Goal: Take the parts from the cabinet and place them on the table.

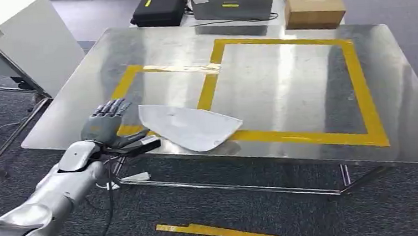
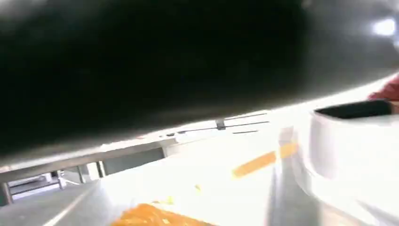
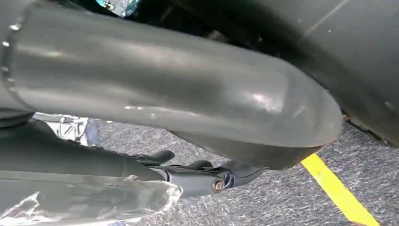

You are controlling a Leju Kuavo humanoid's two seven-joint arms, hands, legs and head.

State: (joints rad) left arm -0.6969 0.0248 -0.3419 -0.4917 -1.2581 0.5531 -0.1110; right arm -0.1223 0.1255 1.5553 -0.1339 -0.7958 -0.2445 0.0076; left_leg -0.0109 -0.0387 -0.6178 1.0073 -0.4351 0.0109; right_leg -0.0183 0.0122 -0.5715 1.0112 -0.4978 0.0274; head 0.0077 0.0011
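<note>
A flat pale grey part [image 1: 188, 126], rounded on its right end, lies on the steel table [image 1: 282, 90] at the near edge, across the yellow tape line. My left hand [image 1: 107, 128] sits just left of it at the table's edge. Its fingers are spread and point up, and the thumb reaches toward the part's left corner; the hand grips nothing. In the left wrist view the bright tabletop with yellow tape [image 2: 263, 162] is blurred. My right hand [image 3: 188, 170] hangs low over the carpet, dark fingers stretched out with nothing in them.
Two yellow taped rectangles [image 1: 360, 85] mark the tabletop. At the far edge stand a black case [image 1: 158, 10], a grey laptop [image 1: 233, 1] and a cardboard box [image 1: 314, 8]. A white table [image 1: 18, 37] stands to the left. A yellow tape strip [image 1: 220, 234] lies on the carpet.
</note>
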